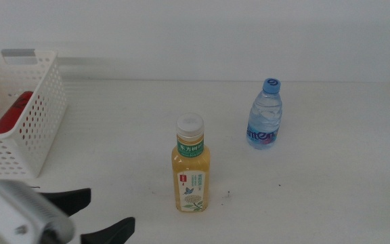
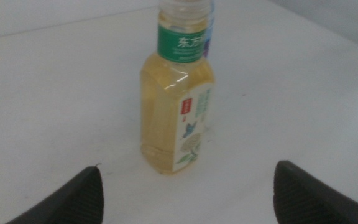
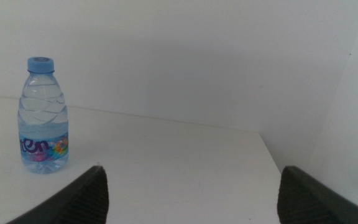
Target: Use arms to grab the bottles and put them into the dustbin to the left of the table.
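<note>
The yellow tea bottle (image 1: 193, 169) with a white cap stands upright near the middle of the table (image 1: 330, 176). My left gripper (image 1: 97, 215) is open at the bottom left, a short way from it. In the left wrist view the tea bottle (image 2: 176, 106) stands ahead of the open left gripper (image 2: 190, 180), apart from both jaws. The blue-capped water bottle (image 1: 265, 115) stands upright further back and to the right. The right wrist view shows that water bottle (image 3: 42, 118) at a distance from the open, empty right gripper (image 3: 191, 177). The red can (image 1: 9, 112) lies inside the dustbin (image 1: 36, 129).
The white perforated dustbin stands at the table's left side, close to the left arm. The right arm is out of the middle view. The table's right edge (image 3: 272, 155) shows in the right wrist view. A tiny dark speck (image 1: 229, 196) lies beside the tea bottle.
</note>
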Tool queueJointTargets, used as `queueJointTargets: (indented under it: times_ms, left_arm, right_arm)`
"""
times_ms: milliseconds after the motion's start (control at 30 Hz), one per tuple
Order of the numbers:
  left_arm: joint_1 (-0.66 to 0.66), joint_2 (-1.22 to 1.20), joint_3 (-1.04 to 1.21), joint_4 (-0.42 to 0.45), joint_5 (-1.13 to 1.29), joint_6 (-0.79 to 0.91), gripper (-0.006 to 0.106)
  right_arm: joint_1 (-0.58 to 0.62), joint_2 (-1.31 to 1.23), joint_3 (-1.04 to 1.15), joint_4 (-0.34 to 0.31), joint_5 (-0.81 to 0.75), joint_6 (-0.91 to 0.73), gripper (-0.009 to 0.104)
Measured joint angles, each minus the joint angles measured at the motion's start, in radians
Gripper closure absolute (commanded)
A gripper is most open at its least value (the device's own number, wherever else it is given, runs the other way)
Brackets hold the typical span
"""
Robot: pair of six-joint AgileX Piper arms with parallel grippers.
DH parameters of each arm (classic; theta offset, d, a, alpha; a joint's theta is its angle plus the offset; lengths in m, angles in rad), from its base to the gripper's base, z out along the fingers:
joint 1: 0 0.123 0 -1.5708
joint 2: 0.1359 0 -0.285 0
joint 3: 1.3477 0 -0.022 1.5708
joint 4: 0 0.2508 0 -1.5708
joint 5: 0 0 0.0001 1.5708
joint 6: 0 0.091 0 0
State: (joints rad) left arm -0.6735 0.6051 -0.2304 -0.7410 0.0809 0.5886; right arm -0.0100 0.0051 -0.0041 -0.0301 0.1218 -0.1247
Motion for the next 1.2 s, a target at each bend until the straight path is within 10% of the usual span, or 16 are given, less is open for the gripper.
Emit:
queueJointTargets:
  times_ms: [500,1200]
  left_arm:
    - [-0.357,0.567,0.001,-0.014,-0.645,-0.227,0.007]
    - [-0.381,0.98,-0.155,0.051,-0.924,-0.377,0.007]
  right_arm:
    - [0.0,0.0,0.0,0.0,0.0,0.0,0.013]
    - [0.0,0.0,0.0,0.0,0.0,0.0,0.013]
